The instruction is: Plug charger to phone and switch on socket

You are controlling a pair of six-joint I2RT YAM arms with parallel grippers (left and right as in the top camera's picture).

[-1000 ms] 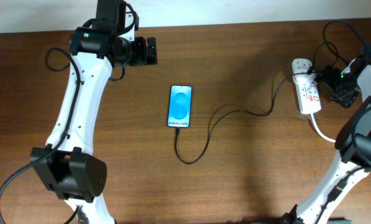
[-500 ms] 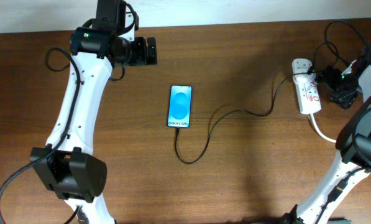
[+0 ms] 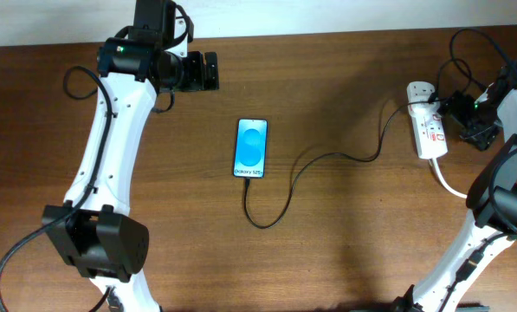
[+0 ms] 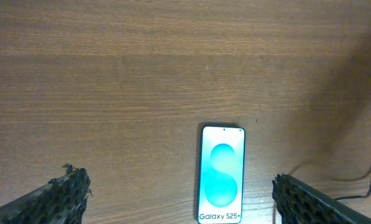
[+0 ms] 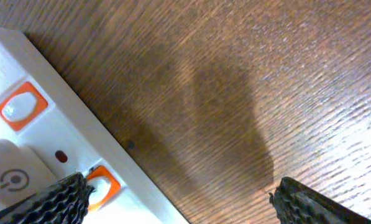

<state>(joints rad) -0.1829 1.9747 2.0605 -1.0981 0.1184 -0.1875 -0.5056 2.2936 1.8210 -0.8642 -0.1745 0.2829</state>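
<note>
The phone (image 3: 251, 148) lies flat near the middle of the desk (image 3: 345, 251). The charger (image 3: 327, 158) leaves the phone's 6 o'clock end, loops on the desk, then runs toward 3 o'clock to the socket (image 3: 428, 130), which lies well apart near the desk's 3 o'clock edge. The right hand (image 3: 453, 107) sits just beside the socket's 3 o'clock side. The left hand (image 3: 210, 72) is at 11 o'clock from the phone.

White arm links (image 3: 111, 130), black joints (image 3: 98, 247), looping black cables (image 3: 67, 82), ridged black jaws
</note>
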